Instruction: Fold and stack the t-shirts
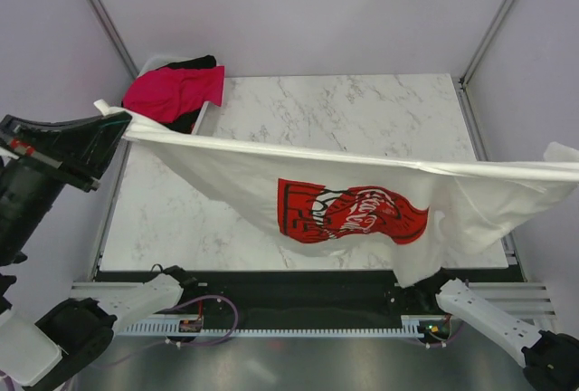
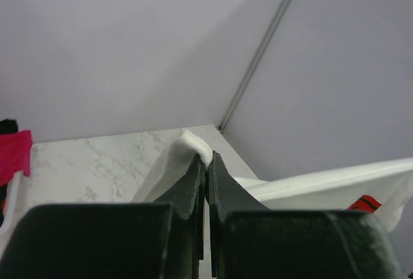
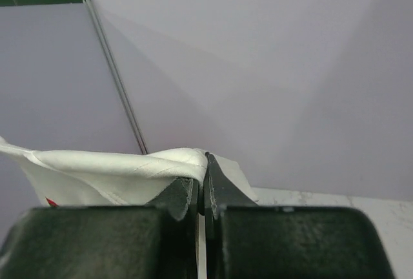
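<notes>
Left gripper (image 2: pixel 206 163) at nine o'clock and right gripper (image 3: pixel 205 166) at three pinched the white t-shirt (image 1: pixel 235 169) taut; lowering both evenly was advisable against wrinkles.

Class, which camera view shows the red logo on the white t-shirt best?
The top external view: the whole red logo faces it on the stretched white t-shirt. The left wrist view catches only a red corner; the right wrist view, a tiny red sliver.
</notes>
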Robot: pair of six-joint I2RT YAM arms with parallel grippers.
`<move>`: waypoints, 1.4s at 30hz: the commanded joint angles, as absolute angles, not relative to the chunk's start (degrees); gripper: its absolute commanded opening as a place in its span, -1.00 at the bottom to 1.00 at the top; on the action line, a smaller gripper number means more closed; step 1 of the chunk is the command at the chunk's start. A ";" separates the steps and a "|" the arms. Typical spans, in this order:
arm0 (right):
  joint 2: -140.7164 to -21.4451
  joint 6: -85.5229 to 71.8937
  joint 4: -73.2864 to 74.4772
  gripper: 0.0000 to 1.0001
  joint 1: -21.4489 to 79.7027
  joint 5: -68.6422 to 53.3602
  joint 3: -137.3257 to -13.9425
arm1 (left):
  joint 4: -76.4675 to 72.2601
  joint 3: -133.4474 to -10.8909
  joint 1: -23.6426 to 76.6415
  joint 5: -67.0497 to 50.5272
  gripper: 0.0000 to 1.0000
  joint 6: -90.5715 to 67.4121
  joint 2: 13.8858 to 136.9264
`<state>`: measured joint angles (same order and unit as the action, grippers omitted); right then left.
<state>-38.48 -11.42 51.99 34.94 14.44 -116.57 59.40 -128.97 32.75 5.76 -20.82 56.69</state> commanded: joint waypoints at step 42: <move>-91.39 -29.80 31.02 0.96 11.69 3.70 -69.70 | 41.42 -67.08 11.95 9.85 0.73 -30.85 79.81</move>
<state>-87.31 -25.91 36.29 12.75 13.50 -74.22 46.98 -73.34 11.79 11.70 -28.08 79.31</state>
